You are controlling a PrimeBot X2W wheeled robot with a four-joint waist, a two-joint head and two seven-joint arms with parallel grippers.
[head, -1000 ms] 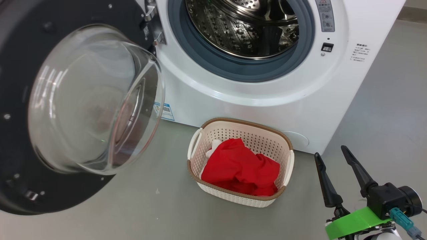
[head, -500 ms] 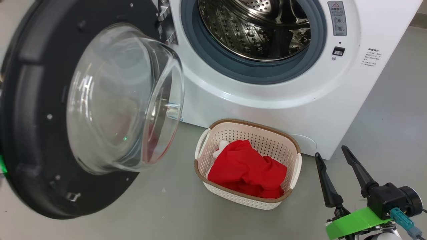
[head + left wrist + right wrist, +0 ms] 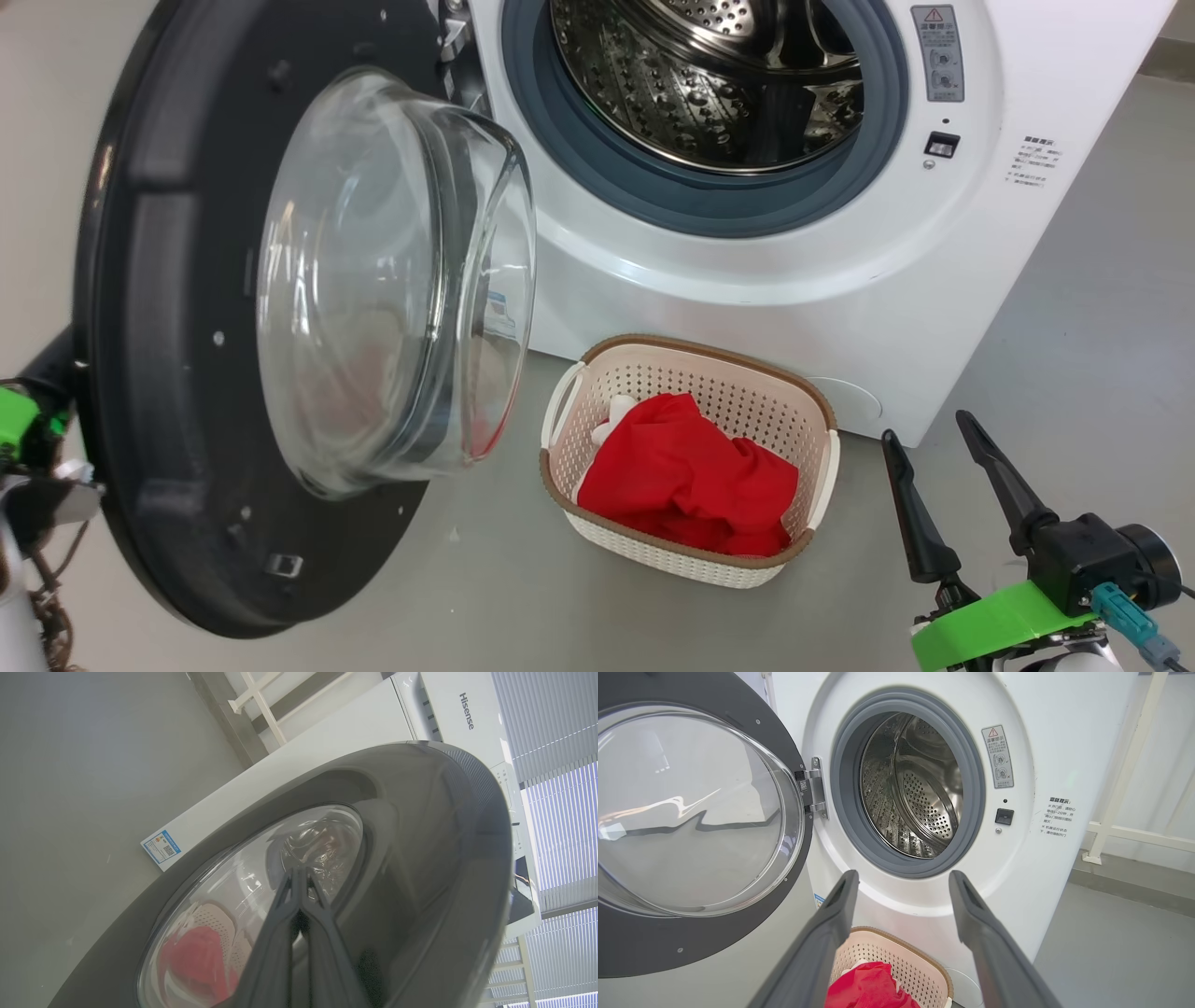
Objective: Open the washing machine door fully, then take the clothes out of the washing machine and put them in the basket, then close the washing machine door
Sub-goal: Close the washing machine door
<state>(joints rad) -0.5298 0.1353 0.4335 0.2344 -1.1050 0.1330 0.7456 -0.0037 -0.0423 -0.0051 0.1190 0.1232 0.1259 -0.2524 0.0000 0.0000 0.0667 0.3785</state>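
Red clothes (image 3: 686, 481) in basket (image 3: 700, 346), black door (image 3: 168, 373) ajar; left tool (image 3: 299, 873) pinched together, right tool (image 3: 924, 426) wide

Glossy black washing machine door (image 3: 168, 308), white washing machine (image 3: 840, 308), red clothes (image 3: 691, 476) in cream perforated basket (image 3: 747, 392), brown-rimmed

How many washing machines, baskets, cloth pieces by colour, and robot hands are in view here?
Washing machine: 1
Basket: 1
Red cloth heap: 1
White cloth piece: 1
Hands: 2, left hand shut, right hand open
Total: 6
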